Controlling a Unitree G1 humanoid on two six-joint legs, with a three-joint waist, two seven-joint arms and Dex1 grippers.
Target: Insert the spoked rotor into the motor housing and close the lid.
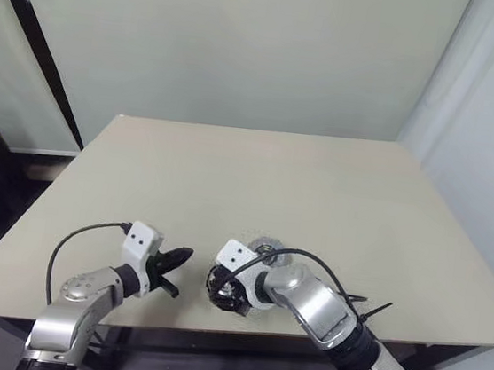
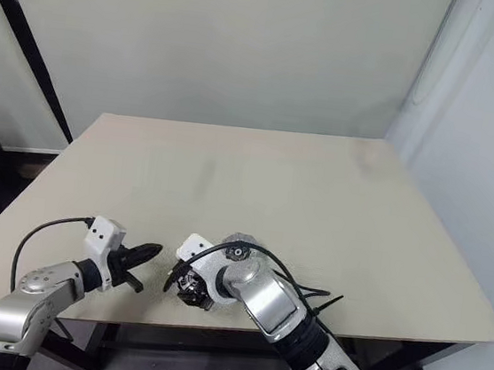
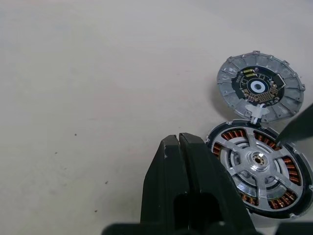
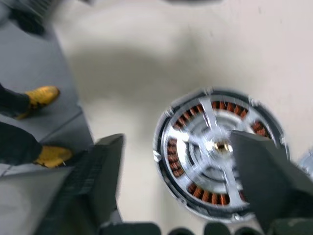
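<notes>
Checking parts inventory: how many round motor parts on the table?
3. The spoked rotor sits inside the motor housing, near the table's front edge; the lid lies tilted beside the housing, off it. More may hide under the right arm.

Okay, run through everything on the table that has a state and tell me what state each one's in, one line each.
spoked rotor: seated in the housing, spokes lying over the coils.
motor housing: flat on the table, uncovered, rotor inside.
lid: off, lying tilted beside the housing.
left gripper: fingers shut, empty, next to the housing.
right gripper: fingers open, one on each side above the rotor, holding nothing.
</notes>
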